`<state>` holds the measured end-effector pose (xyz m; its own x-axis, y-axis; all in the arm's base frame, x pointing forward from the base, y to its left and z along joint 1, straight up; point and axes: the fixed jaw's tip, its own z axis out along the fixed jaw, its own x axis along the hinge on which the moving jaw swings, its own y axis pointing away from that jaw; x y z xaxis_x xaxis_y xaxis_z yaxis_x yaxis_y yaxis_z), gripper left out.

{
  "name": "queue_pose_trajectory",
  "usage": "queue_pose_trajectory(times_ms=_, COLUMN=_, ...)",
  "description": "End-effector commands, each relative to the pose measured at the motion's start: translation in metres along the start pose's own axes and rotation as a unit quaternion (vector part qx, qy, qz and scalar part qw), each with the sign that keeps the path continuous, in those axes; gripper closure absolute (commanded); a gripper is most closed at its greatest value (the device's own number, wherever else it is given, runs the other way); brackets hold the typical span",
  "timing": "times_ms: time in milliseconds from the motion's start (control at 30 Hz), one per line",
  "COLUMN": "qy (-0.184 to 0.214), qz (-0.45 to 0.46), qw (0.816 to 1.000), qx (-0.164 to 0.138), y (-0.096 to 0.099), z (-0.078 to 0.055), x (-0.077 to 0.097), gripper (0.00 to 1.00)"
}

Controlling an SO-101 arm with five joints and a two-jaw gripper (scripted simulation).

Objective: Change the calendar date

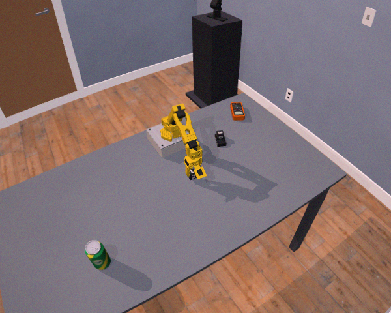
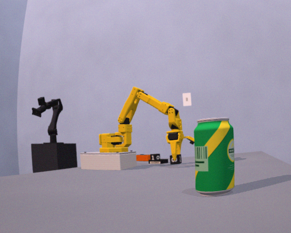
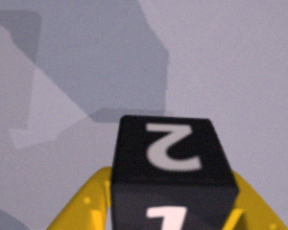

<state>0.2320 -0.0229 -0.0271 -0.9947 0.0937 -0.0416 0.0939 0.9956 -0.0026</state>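
My gripper (image 1: 194, 174) (image 2: 175, 158) (image 3: 172, 203) is shut on a black cube (image 1: 191, 175) (image 2: 178, 160) (image 3: 134, 153), away from the tray and low over the table; whether the cube touches the table is unclear. In the wrist view its far face shows a 2 upside down and its near face a 1, partly cut off by the frame. In the exterior view another face shows a rounded digit, partly behind a finger. The black tray (image 1: 221, 144) (image 2: 164, 160) holds the other cube (image 1: 219, 135) (image 2: 154, 157) at one end, with a 1 and a 0 visible. The month's name is too small to read.
An orange multimeter (image 1: 237, 111) (image 2: 142, 157) lies beyond the tray. The arm's white base block (image 1: 172, 150) (image 2: 100, 161) stands beside the tray. A green and yellow can (image 1: 98, 255) (image 2: 213, 155) stands far off on the table.
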Motion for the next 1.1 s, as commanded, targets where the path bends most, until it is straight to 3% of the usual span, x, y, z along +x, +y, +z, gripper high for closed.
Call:
queue_pose_trajectory(times_ms=0, qy=0.013, qz=0.010, qw=1.000, qx=-0.001, y=-0.0017, z=0.0078, x=0.0055, gripper=1.00)
queue_pose_trajectory(times_ms=900, qy=0.013, qz=0.010, qw=1.000, qx=-0.001, y=-0.0017, z=0.0164, x=0.0058, gripper=1.00)
queue_pose_trajectory(times_ms=1067, qy=0.013, qz=0.010, qw=1.000, qx=-0.001, y=-0.0017, z=0.0164, x=0.0058, gripper=0.94)
